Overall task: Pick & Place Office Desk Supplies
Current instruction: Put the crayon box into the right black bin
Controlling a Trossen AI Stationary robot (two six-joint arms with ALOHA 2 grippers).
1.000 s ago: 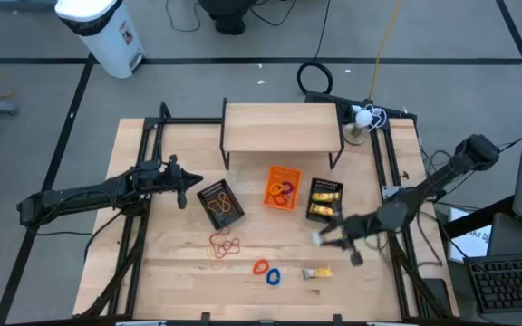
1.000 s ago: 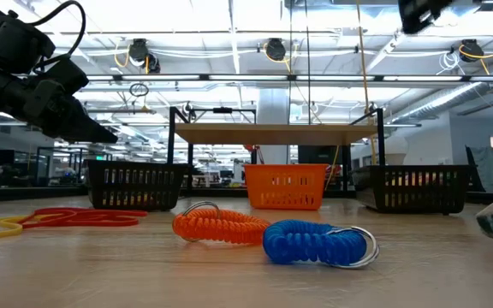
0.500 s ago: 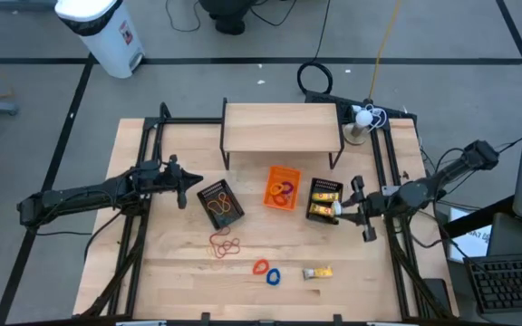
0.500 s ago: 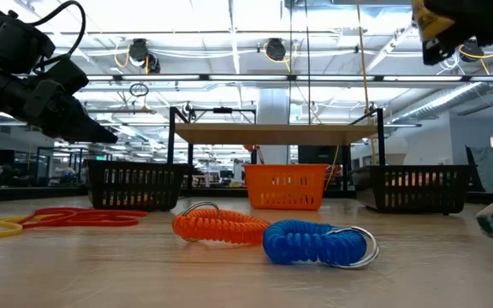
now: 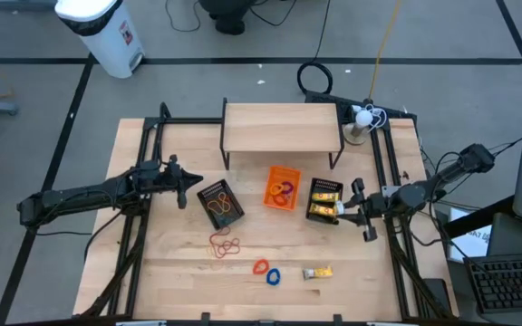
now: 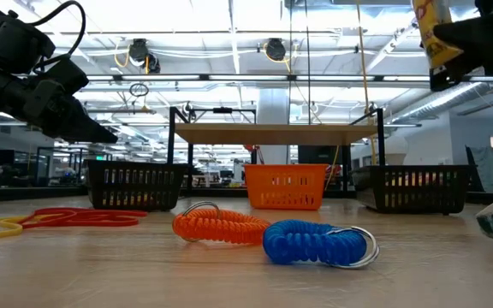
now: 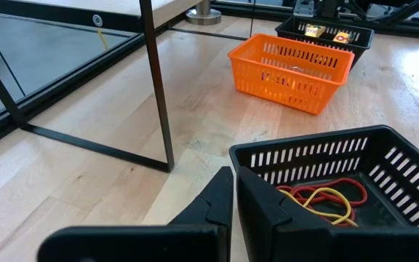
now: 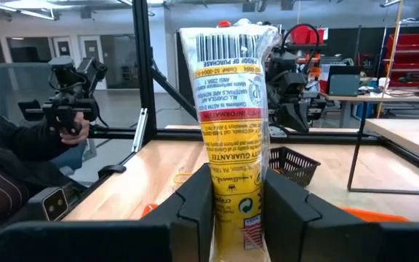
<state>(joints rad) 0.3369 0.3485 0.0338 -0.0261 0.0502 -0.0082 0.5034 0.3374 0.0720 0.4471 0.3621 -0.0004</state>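
1. Now the right gripper is clamped on a yellow-and-white packet, held above the right mesh bin, which sits just right of the orange bin.
2. Left of the orange bin, the left gripper hangs beside the left mesh bin, fingers pressed together and empty.
3. In front of the orange bin lie rubber bands, an orange ring, a blue ring and another packet.

On the yellow-and-white packet a barcode is printed, with "PROOF OF PURCHASE" beneath it and "INFORMATION", "MATERIALS & SAFETY" and "GUARANTEE" lower down; finer print cannot be read.
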